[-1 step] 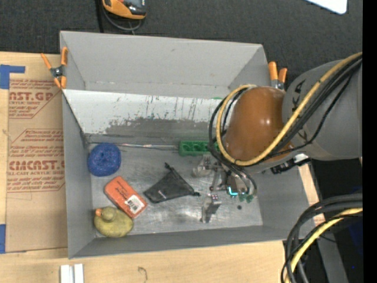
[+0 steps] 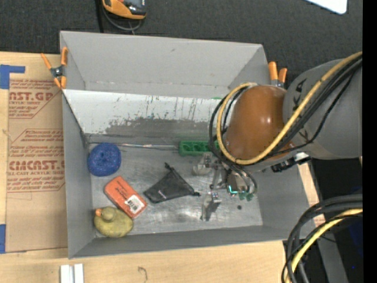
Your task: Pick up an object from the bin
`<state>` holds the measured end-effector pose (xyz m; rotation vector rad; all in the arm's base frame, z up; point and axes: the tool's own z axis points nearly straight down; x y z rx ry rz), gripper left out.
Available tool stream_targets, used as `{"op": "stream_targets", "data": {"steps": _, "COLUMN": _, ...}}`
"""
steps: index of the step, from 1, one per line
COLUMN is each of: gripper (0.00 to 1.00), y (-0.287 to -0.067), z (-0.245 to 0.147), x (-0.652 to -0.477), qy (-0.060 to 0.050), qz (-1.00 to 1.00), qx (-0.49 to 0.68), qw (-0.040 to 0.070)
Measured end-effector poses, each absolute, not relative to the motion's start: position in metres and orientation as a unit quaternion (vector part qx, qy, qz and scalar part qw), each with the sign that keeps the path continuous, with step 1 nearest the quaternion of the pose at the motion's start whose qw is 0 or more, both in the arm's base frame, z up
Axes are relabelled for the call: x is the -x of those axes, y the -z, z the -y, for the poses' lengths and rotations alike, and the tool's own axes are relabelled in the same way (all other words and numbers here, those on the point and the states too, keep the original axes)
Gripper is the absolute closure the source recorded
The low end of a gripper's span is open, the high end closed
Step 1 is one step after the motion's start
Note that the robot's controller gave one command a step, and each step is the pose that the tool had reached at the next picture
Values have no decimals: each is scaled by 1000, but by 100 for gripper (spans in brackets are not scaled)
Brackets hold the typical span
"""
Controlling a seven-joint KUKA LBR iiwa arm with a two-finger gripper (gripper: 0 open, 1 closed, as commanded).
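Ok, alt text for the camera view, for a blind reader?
The arm's hand hangs over the floor of the grey bin, just right of a black folded piece. A green block lies by the back wall; a blue ball, orange packet and yellow duck sit at the left.

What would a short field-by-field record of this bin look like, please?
bin: grey metal, sloped walls
claw: down over the floor, right of centre, with nothing visibly held
nearest thing: black folded piece, just left of the claw
back wall: green block lying at its foot
left side: blue ball, with an orange box bearing a white label in front of it
near-left corner: yellow duck, beside the orange box
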<state>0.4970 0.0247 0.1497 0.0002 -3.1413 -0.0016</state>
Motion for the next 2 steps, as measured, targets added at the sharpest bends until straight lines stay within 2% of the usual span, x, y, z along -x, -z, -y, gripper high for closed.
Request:
{"op": "stream_targets", "data": {"steps": 1, "gripper": 0, "y": -110, "z": -46, "x": -502, "qy": 0, "qz": 1000, "qx": -14, "qw": -5}}
{"op": "stream_targets", "data": {"steps": 2, "gripper": 0, "y": -72, "z": -65, "x": -523, "qy": 0, "qz": 998, "qx": -56, "qw": 2}}
